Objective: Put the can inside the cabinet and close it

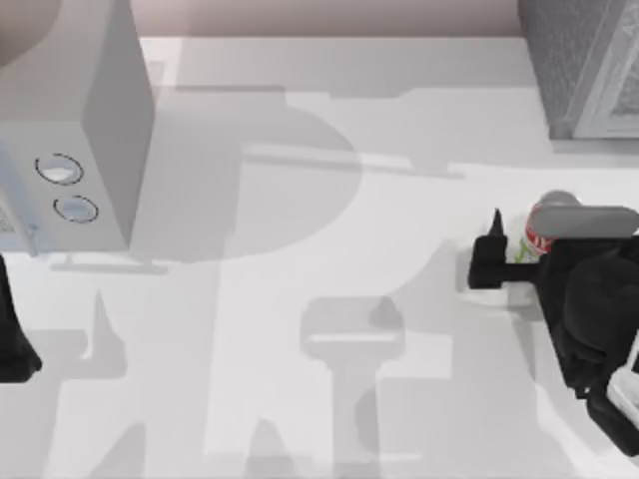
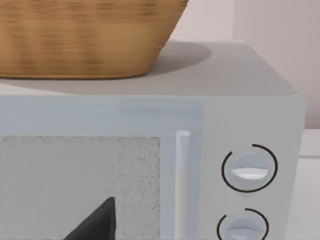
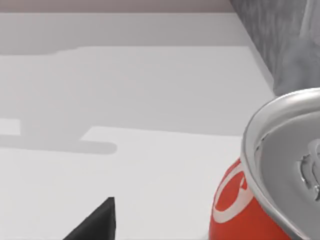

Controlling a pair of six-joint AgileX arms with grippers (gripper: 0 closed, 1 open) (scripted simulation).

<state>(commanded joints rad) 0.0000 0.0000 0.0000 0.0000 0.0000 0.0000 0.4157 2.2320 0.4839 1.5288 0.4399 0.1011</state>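
Top view is showing us our right gripper point(image 1: 514, 244) at the table's right side, with the can point(image 1: 540, 228) standing between its wide-open jaws. Our cabinet point(image 1: 582, 62) is sitting beyond it. Our left arm point(image 1: 14, 334) is waiting beside the microwave point(image 1: 75, 120).

Red can point(image 1: 540, 228) (silver top) upright, table's right; speckled cabinet point(image 1: 574, 60) far-right corner.

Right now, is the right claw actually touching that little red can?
Cannot tell. In the top view the right claw sits around the can, arm overlapping it; the right wrist view shows no contact or gap plainly.
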